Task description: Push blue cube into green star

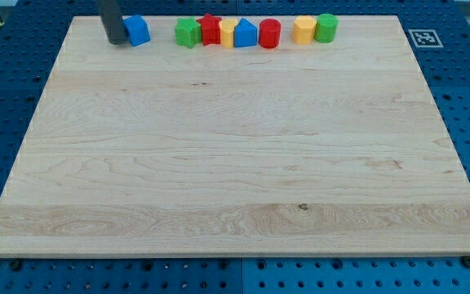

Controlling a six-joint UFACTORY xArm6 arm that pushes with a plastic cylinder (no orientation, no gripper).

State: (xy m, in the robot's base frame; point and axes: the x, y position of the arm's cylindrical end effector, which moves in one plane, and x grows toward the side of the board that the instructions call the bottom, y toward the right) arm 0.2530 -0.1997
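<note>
The blue cube (139, 30) sits near the board's top edge, left of the other blocks. My tip (116, 41) is at the end of the dark rod, right against the cube's left side. The green star (188, 33) lies to the cube's right, with a gap of bare wood between them. The star touches a red star (210, 28) on its right.
Along the top edge, right of the red star, a yellow block (228, 33), a blue house-shaped block (246, 33) and a red cylinder (269, 33) stand in a row. Further right are a yellow block (303, 29) and a green cylinder (325, 28). The wooden board (235, 163) lies on a blue pegboard table.
</note>
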